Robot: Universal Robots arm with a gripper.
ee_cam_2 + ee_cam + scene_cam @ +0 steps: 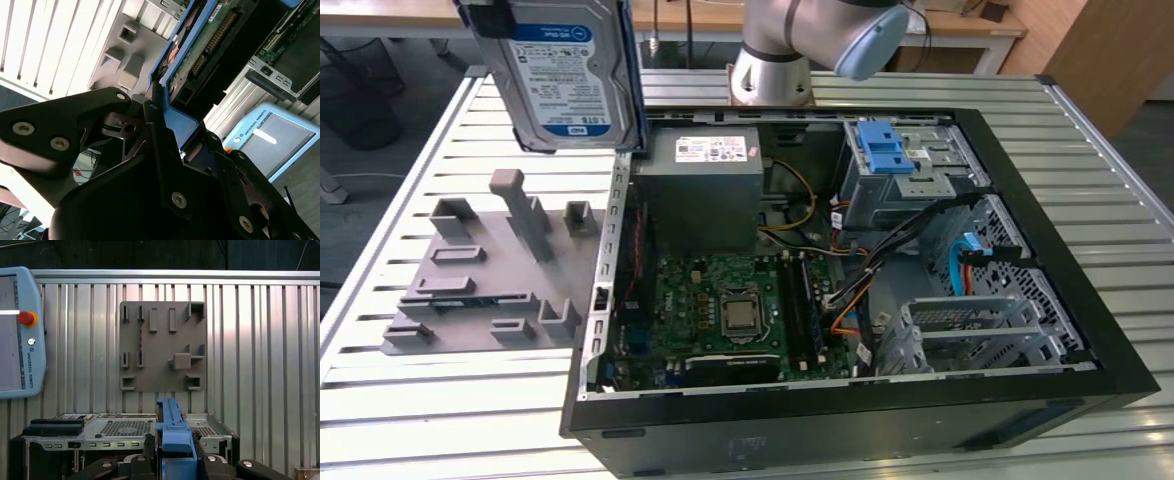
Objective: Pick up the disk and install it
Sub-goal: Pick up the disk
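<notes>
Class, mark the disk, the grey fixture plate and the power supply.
disk (567,85), exterior view, on its white-and-blue label.
grey fixture plate (494,245), exterior view, on its flat base.
power supply (704,205), exterior view, on its grey side.

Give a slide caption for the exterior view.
Disk held upright above the grey holder plate, beside the open computer case.

Silver disk (574,95) with white-and-blue label (560,60), blue frame (630,80), grey fixture plate (480,270), green motherboard (707,290), black case (854,430), ribbed silver table (440,400)

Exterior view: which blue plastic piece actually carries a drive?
The one around the disk, raised at the exterior view's left; the blue latch on the drive cage is bare.
</notes>
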